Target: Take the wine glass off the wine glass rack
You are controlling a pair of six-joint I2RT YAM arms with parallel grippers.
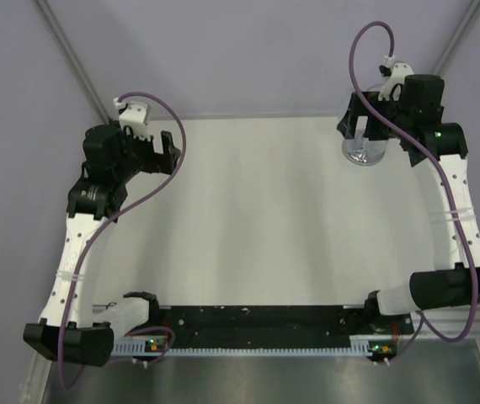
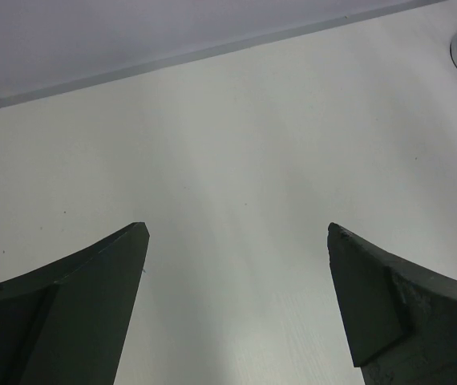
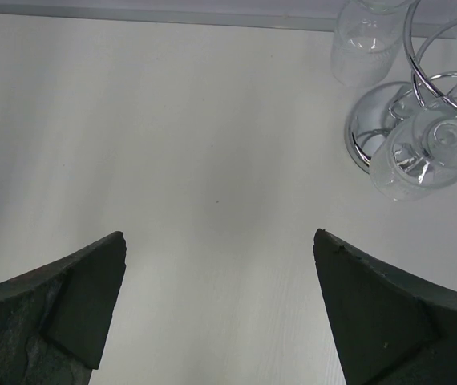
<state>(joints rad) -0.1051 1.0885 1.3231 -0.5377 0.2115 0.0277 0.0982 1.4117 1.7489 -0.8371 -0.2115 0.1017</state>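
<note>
**Rack.** The rack (image 1: 365,154) stands on the table (image 1: 265,219). Its round base (image 3: 365,120) rests flat on the surface. Wire loops (image 3: 409,48) rise above the base.

**Glasses.** Two glasses are at the rack.
- The front glass (image 3: 415,159) is on the rack. It is tilted, with its foot beside a wire arm and its bowl over the edge of the base.
- The rear glass (image 3: 361,48) is behind the base. The frame edge cuts it off, so how it is supported cannot be determined.

**Right gripper.** The right gripper (image 3: 217,237) has its jaws wide apart, with nothing between them.
- In the wrist view, bare table fills the gap. The rack and both glasses lie outside the gap, beyond the right jaw.
- In the top view, the gripper overlaps the upper left part of the rack. Whether it touches the rack cannot be determined.

**Left gripper.** The left gripper (image 2: 236,233) also has its jaws wide apart and holds nothing.
- It is well apart from the rack.
- Its jaws point towards the back of the table, and only bare table shows between them.
- In its wrist view, only an edge of the base shows, at the top right corner.
</note>
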